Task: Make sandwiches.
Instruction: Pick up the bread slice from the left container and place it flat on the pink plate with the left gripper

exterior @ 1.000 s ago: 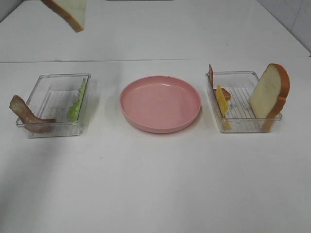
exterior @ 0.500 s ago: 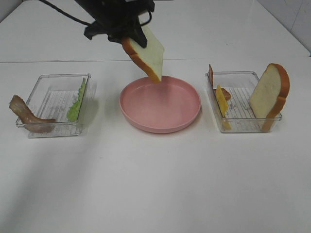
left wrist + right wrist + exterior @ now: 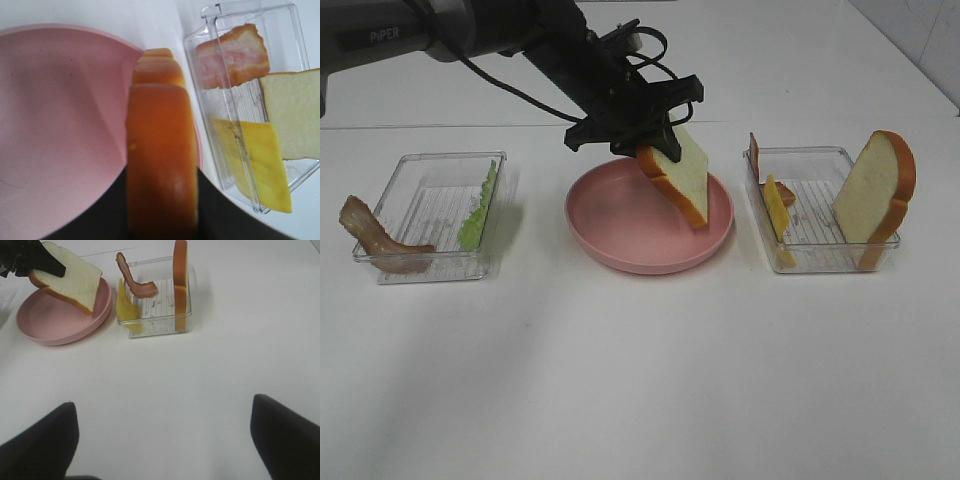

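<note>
"PiPER" is printed on my left arm (image 3: 390,35), readable in the high view only. Left end effector (image 3: 655,150) is clamped on a bread slice (image 3: 682,180), tilted over the pink plate (image 3: 620,255). Right end effector (image 3: 162,405) is wide open above bare bench (image 3: 200,370). Lettuce (image 3: 480,210) and its tray (image 3: 430,160) show only from up high.

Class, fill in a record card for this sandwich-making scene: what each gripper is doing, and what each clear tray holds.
Left gripper: shut on bread slice, held tilted over the pink plate
Right gripper: open, holding nothing
Left tray: lettuce leaning on one wall; bacon strip draped over the opposite edge
Right tray: second bread slice standing upright; cheese square; other bacon strip
</note>
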### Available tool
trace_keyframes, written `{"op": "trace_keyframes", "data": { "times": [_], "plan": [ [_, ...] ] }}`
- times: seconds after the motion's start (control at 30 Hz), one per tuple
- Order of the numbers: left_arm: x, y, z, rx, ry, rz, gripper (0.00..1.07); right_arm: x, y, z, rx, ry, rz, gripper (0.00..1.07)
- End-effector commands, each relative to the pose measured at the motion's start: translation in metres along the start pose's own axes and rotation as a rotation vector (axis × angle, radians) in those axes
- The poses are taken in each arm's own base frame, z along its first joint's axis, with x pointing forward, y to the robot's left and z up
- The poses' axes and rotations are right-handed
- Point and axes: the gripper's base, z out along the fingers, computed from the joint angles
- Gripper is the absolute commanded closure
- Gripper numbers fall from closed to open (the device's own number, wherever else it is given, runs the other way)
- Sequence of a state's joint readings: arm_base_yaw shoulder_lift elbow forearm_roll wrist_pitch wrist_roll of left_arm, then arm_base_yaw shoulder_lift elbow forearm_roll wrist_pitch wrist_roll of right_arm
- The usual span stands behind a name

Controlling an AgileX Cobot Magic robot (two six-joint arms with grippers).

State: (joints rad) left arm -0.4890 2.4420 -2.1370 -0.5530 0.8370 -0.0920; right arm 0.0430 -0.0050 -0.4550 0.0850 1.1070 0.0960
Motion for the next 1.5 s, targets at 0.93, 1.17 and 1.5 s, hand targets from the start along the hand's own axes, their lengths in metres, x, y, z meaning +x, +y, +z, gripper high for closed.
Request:
{"op": "trace_keyframes", "data": {
  "times": [0.93, 1.17, 1.5],
  "plan": [
    [0.027, 0.018, 0.029, -0.083, 0.203, -0.084, 1.03, 0.002, 0.000, -0.003, -0.005, -0.041, -0.001, 0.21],
    [0.027, 0.019, 0.029, -0.093, 0.203, -0.074, 0.66, 0.002, 0.000, -0.003, -0.005, -0.041, -0.001, 0.21],
    [0.017, 0.012, 0.008, -0.174, 0.226, 0.025, 0.09, 0.002, 0.000, -0.003, -0.005, -0.041, -0.001, 0.21]
  ]
}}
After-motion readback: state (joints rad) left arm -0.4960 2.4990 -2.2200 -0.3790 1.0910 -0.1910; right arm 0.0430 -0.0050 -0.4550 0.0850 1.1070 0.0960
